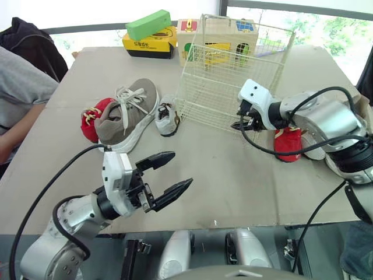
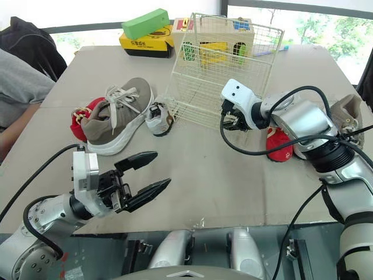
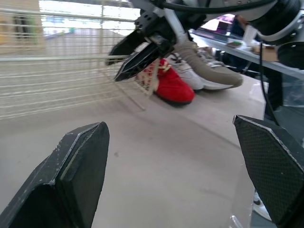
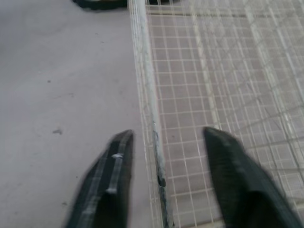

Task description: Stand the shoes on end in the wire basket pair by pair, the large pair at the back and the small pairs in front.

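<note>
Windows run behind a grey-brown tabletop [image 1: 233, 181], on which a cream wire basket [image 1: 233, 81] is set toward the back, with no shoe seen inside it. To its left, a large taupe sneaker [image 1: 128, 111] with white laces is laid on its sole. A small red shoe [image 1: 93, 119] is pressed against the sneaker's left side. A small white shoe [image 1: 167, 116] is placed just beside the basket's near corner. To the basket's right, a second red shoe [image 1: 288, 143] is seen under the right arm, with a second white shoe [image 3: 202, 81] and a second taupe sneaker [image 2: 348, 119] partly hidden beyond it.

The right gripper [image 1: 242, 118] is held at the basket's near right wall. Its jaws are spread, with one wire edge between them and not clamped. The left gripper [image 1: 179, 170] is hovered over the near part of the tabletop, its jaws released wide and nothing held.

Loading is judged not yet begun, and the basket appears about to be gripped, probably to be steadied or squared. Next, the jaws would need to be closed on the wire without the light basket being dragged. The large pair, split across both sides, should then be fetched first for the back.
</note>
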You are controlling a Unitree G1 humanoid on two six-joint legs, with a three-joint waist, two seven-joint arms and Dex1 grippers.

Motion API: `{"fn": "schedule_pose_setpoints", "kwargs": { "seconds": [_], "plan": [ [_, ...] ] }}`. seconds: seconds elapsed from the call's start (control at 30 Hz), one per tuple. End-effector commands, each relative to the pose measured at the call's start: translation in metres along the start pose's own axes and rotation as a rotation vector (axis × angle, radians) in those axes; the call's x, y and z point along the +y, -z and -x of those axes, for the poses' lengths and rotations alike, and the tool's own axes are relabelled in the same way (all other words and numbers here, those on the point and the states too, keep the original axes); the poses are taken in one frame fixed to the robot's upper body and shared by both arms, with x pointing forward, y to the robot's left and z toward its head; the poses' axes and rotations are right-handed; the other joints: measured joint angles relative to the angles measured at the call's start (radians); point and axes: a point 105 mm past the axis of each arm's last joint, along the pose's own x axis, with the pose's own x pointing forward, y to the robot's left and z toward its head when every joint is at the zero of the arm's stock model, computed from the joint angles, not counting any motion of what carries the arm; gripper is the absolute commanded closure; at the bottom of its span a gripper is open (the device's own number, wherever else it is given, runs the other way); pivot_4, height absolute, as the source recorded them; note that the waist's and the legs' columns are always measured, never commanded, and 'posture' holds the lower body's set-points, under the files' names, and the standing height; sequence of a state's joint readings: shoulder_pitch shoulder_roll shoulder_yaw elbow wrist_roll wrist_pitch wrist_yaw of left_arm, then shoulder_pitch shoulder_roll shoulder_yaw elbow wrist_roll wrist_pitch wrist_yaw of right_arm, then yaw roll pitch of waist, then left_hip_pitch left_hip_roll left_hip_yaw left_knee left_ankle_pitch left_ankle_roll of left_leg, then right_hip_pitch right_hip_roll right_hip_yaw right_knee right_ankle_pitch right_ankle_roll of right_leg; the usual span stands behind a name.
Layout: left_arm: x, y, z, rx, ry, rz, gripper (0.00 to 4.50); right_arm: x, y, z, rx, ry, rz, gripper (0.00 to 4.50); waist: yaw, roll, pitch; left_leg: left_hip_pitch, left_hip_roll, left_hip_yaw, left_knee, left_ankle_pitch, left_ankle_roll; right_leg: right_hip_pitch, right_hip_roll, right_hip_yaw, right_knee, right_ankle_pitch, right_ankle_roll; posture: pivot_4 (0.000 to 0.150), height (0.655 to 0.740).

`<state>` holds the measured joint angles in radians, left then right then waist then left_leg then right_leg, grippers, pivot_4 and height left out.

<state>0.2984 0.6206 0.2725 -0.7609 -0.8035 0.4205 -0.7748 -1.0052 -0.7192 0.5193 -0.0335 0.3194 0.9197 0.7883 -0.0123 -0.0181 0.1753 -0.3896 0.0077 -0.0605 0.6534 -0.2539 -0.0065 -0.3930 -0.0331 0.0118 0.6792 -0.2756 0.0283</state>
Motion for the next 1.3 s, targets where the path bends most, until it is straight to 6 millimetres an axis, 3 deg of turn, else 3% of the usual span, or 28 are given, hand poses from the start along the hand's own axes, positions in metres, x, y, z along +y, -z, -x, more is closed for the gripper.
{"fn": "schedule_pose_setpoints", "kwargs": {
  "seconds": [0.03, 0.2, 0.33, 0.47, 0.6, 0.97, 1.07, 1.17, 1.2, 1.3],
  "plan": [
    [0.003, -0.008, 0.003, -0.025, -0.028, -0.056, 0.0, -0.009, 0.009, 0.0, 0.036, 0.017, 0.095, 4.33, 0.0, 0.0, 0.0, 0.0, 0.0, 0.0, 0.0, 0.0, 0.0, 0.0, 0.0, 0.0, 0.0, 0.0, 0.0, 0.15, 0.74],
    [0.002, -0.008, 0.005, -0.036, -0.05, -0.062, 0.0, -0.019, 0.014, 0.007, 0.015, -0.019, 0.296, 4.43, -0.001, 0.0, 0.0, 0.0, 0.0, 0.001, 0.0, 0.0, 0.0, 0.0, 0.0, 0.001, 0.0, 0.0, 0.0, 0.15, 0.74],
    [0.001, -0.004, 0.012, -0.028, -0.073, -0.068, 0.0, -0.024, 0.025, 0.025, 0.011, -0.128, 0.475, 4.43, 0.0, 0.001, 0.001, -0.002, 0.0, 0.001, 0.0, 0.0, 0.0, -0.001, -0.001, 0.002, -0.001, 0.0, 0.001, 0.15, 0.74],
    [0.001, -0.001, 0.018, -0.023, -0.092, -0.066, 0.0, -0.016, 0.031, 0.038, -0.039, -0.257, 0.593, 4.43, -0.001, 0.001, 0.001, -0.002, 0.0, 0.001, -0.001, 0.0, 0.0, -0.001, -0.001, 0.002, -0.001, 0.0, 0.0, 0.15, 0.74],
    [0.006, 0.007, 0.027, -0.007, -0.127, -0.057, 0.0, -0.02, 0.034, 0.037, -0.04, -0.266, 0.61, 4.43, -0.001, 0.001, 0.001, -0.002, 0.001, 0.001, -0.001, -0.001, 0.0, -0.002, -0.001, 0.002, -0.002, 0.0, 0.0, 0.15, 0.74],
    [0.022, 0.012, 0.046, -0.024, -0.257, -0.057, 0.0, -0.018, 0.015, 0.032, -0.172, -0.195, 0.526, 4.43, -0.006, 0.002, 0.002, -0.002, 0.003, 0.001, -0.001, -0.001, 0.0, -0.002, -0.002, 0.003, -0.001, 0.0, 0.0, 0.15, 0.74],
    [0.038, 0.013, 0.057, -0.06, -0.388, -0.025, 0.0, -0.012, 0.014, 0.044, -0.21, -0.231, 0.508, 3.59, -0.004, 0.003, 0.002, -0.002, 0.003, 0.001, -0.001, -0.001, 0.0, -0.003, -0.001, 0.003, -0.001, 0.0, 0.0, 0.15, 0.74],
    [0.052, 0.007, 0.067, -0.083, -0.507, -0.037, 0.0, -0.012, 0.01, 0.06, -0.28, -0.199, 0.519, 2.35, 0.0, 0.003, 0.003, -0.003, 0.003, 0.0, -0.001, -0.001, 0.0, -0.003, -0.002, 0.002, -0.001, 0.0, 0.0, 0.15, 0.74],
    [0.055, 0.006, 0.069, -0.082, -0.526, -0.045, 0.0, -0.01, 0.008, 0.063, -0.297, -0.202, 0.52, 1.71, 0.001, 0.003, 0.003, -0.003, 0.003, 0.0, -0.001, -0.001, 0.0, -0.003, -0.002, 0.002, -0.001, 0.0, 0.0, 0.15, 0.74],
    [0.083, -0.011, 0.086, -0.054, -0.744, -0.159, 0.0, 0.01, -0.027, 0.092, -0.6, -0.184, 0.454, 0.27, 0.006, 0.003, 0.003, -0.004, 0.002, -0.001, -0.001, -0.001, 0.0, -0.003, -0.002, 0.001, -0.001, 0.0, 0.0, 0.15, 0.74]
  ]
}}
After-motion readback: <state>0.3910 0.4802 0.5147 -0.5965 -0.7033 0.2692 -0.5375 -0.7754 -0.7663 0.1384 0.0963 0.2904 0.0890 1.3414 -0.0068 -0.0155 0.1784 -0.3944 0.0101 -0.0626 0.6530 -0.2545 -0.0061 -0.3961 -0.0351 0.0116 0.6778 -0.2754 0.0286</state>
